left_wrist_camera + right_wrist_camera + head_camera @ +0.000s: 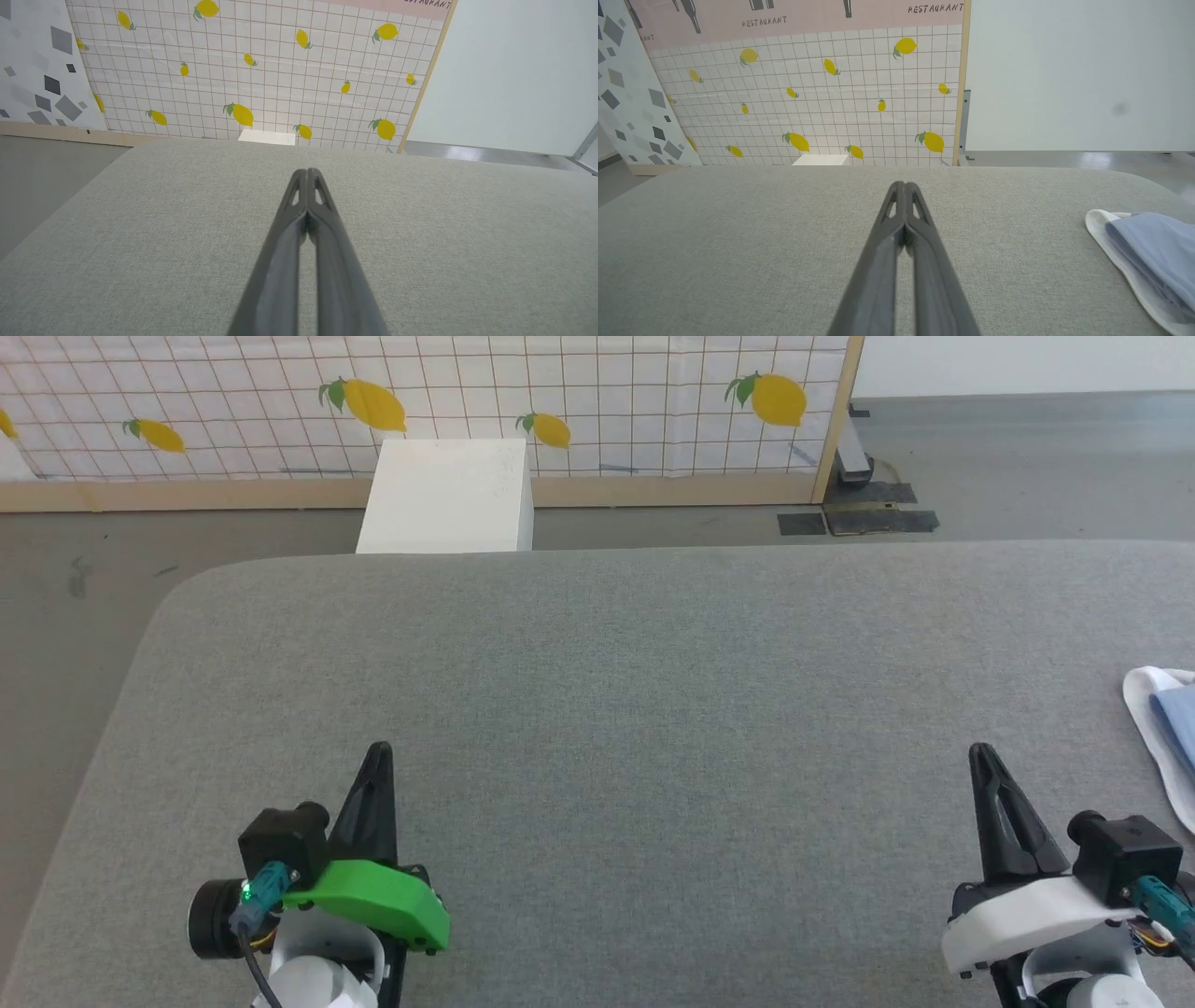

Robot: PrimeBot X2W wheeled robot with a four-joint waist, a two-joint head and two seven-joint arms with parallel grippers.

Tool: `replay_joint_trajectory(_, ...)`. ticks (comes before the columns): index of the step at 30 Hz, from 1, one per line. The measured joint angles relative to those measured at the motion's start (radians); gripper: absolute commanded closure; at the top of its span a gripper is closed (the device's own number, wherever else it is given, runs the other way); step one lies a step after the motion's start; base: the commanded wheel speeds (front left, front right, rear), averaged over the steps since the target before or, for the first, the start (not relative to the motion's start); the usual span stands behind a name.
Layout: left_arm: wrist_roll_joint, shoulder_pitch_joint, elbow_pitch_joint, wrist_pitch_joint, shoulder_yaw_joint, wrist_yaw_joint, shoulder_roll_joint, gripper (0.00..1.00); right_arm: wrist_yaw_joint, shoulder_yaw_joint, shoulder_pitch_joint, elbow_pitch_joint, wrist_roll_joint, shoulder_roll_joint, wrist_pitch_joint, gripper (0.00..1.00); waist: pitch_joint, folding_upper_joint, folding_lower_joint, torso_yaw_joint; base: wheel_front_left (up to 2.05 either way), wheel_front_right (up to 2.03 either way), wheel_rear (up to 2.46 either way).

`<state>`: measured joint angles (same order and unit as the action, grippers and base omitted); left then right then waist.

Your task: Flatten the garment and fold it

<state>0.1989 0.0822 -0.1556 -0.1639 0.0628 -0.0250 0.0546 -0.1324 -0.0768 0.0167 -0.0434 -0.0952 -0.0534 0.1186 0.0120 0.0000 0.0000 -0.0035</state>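
Observation:
The garment, light blue with a white collar edge, lies folded at the far right edge of the grey table; part of it runs out of the head view. In the right wrist view the garment sits at the lower right, apart from the fingers. My left gripper hovers over the table's near left, shut and holding nothing; its tips touch. My right gripper stands over the near right, also shut and empty, a short way left of the garment, its tips pressed together.
A white box stands on the floor just beyond the table's far edge. Behind it runs a lemon-patterned panel with a wooden frame. Grey floor lies to the left of the table's rounded corner.

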Motion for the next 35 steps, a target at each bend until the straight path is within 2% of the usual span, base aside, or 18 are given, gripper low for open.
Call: replay_joint_trajectory(35,-0.095,-0.027,0.069,0.076,-0.027,0.008,0.0,1.0,0.0,0.035,-0.001,0.018,0.038,0.0,-0.055,1.0,-0.006,0.0,0.0,0.002,0.0,0.0,0.0)
